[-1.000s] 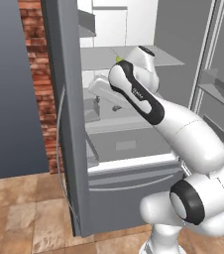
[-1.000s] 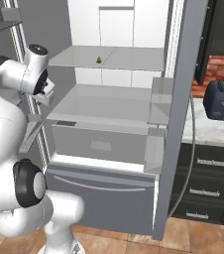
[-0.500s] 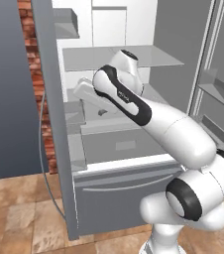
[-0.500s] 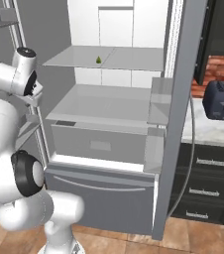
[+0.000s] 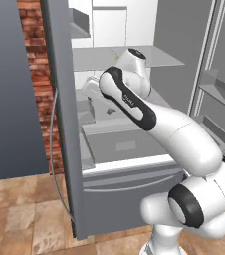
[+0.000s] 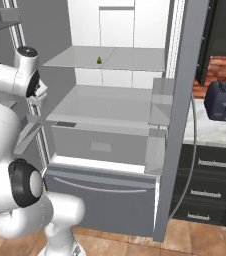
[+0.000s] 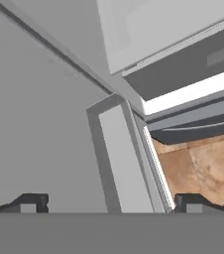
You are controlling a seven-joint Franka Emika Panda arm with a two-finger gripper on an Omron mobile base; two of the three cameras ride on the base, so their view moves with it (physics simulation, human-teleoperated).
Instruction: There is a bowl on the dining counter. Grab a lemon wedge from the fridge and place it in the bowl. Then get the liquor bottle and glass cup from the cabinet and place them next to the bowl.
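The fridge stands open in front of me. A small green-yellow lemon wedge lies on its upper glass shelf, toward the front. My gripper hangs at the left side of the fridge opening, below and left of the wedge and well apart from it. In the left base view the gripper sits close to the inner side of the left door. In the hand view the gripper is open, its fingertips far apart with nothing between them. The bowl, liquor bottle and glass cup are out of view.
The right fridge door stands open with shelf bins on its inner side. A dark toaster sits on the counter to the right, above dark drawers. The freezer drawer is shut. A door bin lies just below the hand.
The arm has moved only a little, still beside the left door's inner side. The jaws have spread a little wider.
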